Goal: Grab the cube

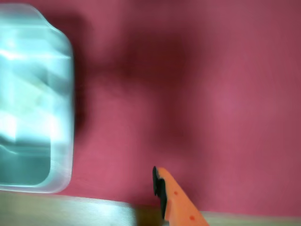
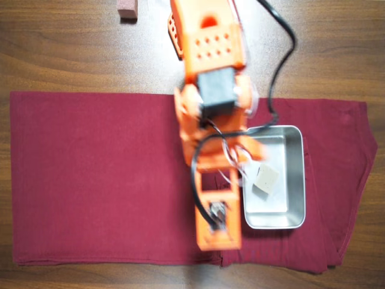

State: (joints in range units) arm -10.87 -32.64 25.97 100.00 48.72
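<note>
The cube [image 2: 266, 178] is a small pale beige block lying inside the metal tray [image 2: 296, 180] at the right of the overhead view. It is tilted slightly and nothing holds it. The orange arm [image 2: 207, 60] reaches down from the top edge, and its end sits just left of the tray, motion-blurred. The arm's own body hides the gripper jaws in that view. In the wrist view only one orange finger [image 1: 176, 200] with a black pad shows, at the bottom edge and holding nothing. The tray [image 1: 63, 155] is a blur at the left, and no cube can be made out in it.
A dark red cloth [image 2: 90, 180] covers the wooden table [image 2: 60, 48] under the arm and tray. A reddish-brown block [image 2: 127, 8] lies on bare wood at the top left. A black cable [image 2: 283, 54] loops from the arm towards the tray.
</note>
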